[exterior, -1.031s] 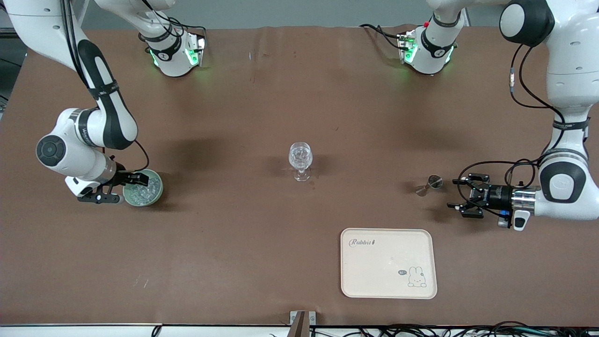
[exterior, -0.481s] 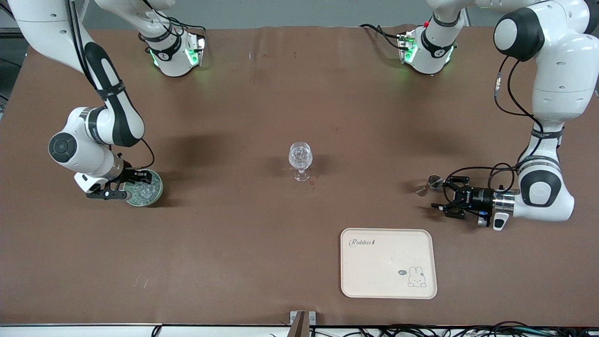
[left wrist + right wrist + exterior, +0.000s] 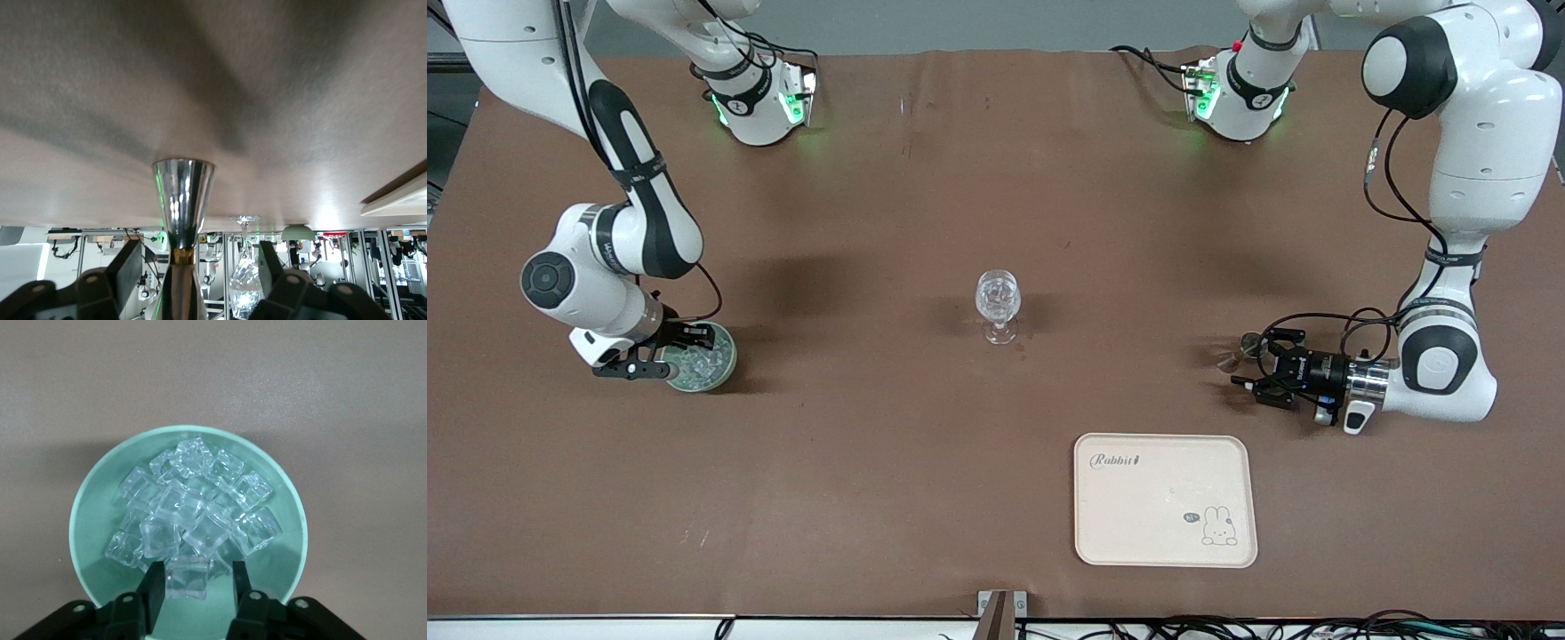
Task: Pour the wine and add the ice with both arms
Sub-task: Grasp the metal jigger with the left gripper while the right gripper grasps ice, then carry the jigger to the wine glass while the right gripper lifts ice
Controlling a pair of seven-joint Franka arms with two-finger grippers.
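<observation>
Right jaws down in the green bowl (image 3: pixel 87 513), apart, straddling one cube of ice (image 3: pixel 188 577) at the edge of the heap, not yet clamped on it. Left jaws level with the counter (image 3: pixel 871 444), also apart, one on each side of the waist of the metal measuring cup (image 3: pixel 183 193), gaps showing on both sides, nothing gripped. Bowl with all visible ice at the right arm's end of the counter; measuring cup upright at the left arm's end; wine glass (image 3: pixel 997 302) mid-counter between them, well apart from both. Cream tray (image 3: pixel 1165 498) nearer the front camera than glass and cup, bare. Judged early: two grasps lined up, neither closed; lift, carry, pour and ice drop all left. Contents of glass and cup not readable. No bottle in sight. Count: two arms, one bowl, one glass, one measuring cup, one tray, roughly a dozen cubes, heap too tangled for an exact tally.
</observation>
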